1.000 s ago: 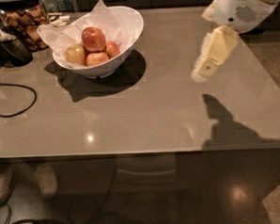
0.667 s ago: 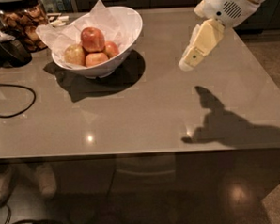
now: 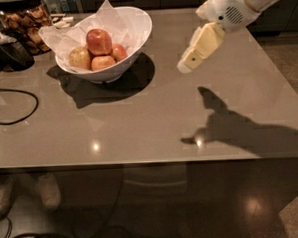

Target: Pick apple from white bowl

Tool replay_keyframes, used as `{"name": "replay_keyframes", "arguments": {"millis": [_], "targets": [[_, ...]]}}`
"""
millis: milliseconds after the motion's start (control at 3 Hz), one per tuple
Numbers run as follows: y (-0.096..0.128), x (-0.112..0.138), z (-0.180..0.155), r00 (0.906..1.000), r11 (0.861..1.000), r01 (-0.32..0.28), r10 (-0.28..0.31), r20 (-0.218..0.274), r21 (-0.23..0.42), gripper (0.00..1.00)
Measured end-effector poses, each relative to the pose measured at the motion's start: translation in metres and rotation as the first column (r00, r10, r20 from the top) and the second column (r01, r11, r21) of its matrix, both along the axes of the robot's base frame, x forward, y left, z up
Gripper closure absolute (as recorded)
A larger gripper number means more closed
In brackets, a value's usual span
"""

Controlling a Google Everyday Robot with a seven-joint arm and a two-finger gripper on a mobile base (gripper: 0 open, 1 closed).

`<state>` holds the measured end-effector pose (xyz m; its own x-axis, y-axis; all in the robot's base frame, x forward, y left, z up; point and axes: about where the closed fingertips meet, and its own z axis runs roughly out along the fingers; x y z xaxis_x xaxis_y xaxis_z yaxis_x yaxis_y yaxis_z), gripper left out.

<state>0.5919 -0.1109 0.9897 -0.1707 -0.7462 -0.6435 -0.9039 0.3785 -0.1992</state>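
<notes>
Progress on the pick is sitting near its beginning, as we are judging it: nothing is being carried, and the apple [image 3: 99, 41] is lying in the white bowl [image 3: 122, 70]. Our pincer [image 3: 188, 63] is hovering in the air over the right half of the table [image 3: 139, 126], to the right of the bowl and well apart from it. It is angling down and leftward from the white arm [image 3: 243, 3], which is reaching in from the upper right corner. The pincer is standing fully apart. The arm's shadow [image 3: 240, 131] is falling on the table nearer the front edge.

The apple is sitting topmost in the pile, deep red and glossy, on crinkled white paper [image 3: 59, 38]. A yellowish-green apple [image 3: 79, 58] is touching it on the left, a smaller orange-red apple [image 3: 102, 63] is lying in front, and another small apple [image 3: 118, 52] is lying on the right. The bowl is standing toward the far left of the table, with its rim rising higher on the side facing our pincer. A glass jar of brown snacks [image 3: 26, 20] is standing near it at the far left corner, and a black cable [image 3: 18, 105] is looping along the table's left side.

Nearly everything, we are reckoning, is remaining: crossing to the bowl, clearing that high rim, descending on the red apple from above without nudging its neighbours, closing on it, and lifting it out.
</notes>
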Motion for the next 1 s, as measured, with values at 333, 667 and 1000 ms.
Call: {"name": "replay_keyframes", "arguments": {"millis": [333,667,1000], "targets": [[0.03,0.034,-0.008,0.9981,0.996,-0.06,0.058,0.021,0.072,0.0],[0.063,0.057,-0.013,0.9898,0.987,-0.142,0.141,0.017,0.071,0.0],[0.07,0.059,-0.009,0.988,0.985,-0.154,0.153,0.023,0.074,0.0]]}}
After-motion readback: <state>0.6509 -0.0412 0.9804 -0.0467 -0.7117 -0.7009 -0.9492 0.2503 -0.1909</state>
